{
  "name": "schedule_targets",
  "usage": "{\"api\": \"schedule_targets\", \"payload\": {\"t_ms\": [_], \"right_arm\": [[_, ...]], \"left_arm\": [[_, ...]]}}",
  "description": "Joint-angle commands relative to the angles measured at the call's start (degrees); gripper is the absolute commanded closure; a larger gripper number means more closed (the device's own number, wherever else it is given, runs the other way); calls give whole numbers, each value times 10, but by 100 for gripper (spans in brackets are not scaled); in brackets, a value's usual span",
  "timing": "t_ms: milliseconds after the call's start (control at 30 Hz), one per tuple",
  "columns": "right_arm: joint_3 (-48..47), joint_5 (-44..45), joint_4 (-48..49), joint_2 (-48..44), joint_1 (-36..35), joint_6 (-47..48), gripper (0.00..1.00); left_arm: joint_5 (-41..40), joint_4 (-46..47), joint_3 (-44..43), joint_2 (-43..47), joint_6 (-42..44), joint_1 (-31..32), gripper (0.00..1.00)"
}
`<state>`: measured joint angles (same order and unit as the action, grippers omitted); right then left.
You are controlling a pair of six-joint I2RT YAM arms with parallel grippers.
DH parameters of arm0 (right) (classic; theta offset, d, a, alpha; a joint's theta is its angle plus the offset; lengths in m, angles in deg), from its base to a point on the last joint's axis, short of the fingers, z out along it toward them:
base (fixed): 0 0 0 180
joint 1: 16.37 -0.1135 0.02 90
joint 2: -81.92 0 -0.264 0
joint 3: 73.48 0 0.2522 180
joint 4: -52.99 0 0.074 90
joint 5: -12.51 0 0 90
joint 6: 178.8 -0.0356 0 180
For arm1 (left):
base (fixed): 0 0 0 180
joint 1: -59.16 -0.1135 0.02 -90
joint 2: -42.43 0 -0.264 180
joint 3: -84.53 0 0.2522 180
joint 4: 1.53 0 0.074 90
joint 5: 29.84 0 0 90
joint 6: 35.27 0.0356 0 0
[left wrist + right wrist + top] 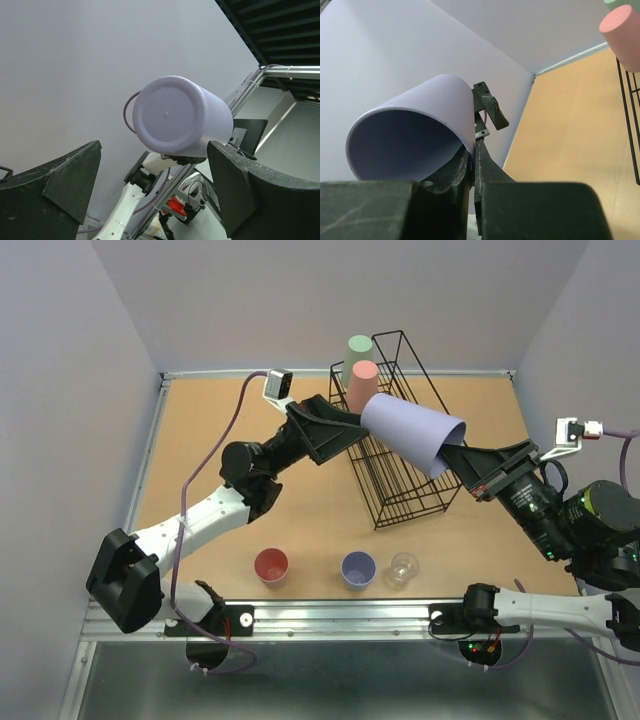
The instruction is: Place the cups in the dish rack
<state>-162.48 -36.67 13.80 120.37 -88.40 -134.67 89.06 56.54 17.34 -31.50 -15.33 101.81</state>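
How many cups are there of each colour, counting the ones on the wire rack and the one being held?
Salmon-red cups: 2
Lavender-blue cups: 2
Pale green cup: 1
Clear cup: 1
Total: 6

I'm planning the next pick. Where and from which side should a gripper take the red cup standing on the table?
Probably pinch its rim wall, one finger inside and one outside, coming straight down: the red cup stands upright, mouth open upward, apart from the lavender-blue cup beside it.
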Motion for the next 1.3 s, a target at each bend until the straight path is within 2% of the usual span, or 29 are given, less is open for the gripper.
{"api": "schedule_targets", "payload": {"t_ms": [0, 233, 467, 767, 933, 1267], "right_arm": [[2, 11, 41, 17, 0, 7, 100], [7, 4, 45, 28, 0, 10, 100], [47, -1, 49, 11, 0, -21, 100], [62, -4, 57, 17, 0, -21, 100], [65, 10, 64, 21, 0, -19, 100], [71, 87, 122, -12, 0, 14, 100]], "left_arm": [[29, 156, -38, -22, -53, 11, 2], [33, 196, -49, -43, -86, 21, 3], [-17, 289, -63, -60, -154, 21, 5], [-37, 301, -99, -70, -184, 22, 7], [-32, 281, -114, -63, -178, 22, 13], [-43, 300, -80, -50, -197, 22, 9]]}}
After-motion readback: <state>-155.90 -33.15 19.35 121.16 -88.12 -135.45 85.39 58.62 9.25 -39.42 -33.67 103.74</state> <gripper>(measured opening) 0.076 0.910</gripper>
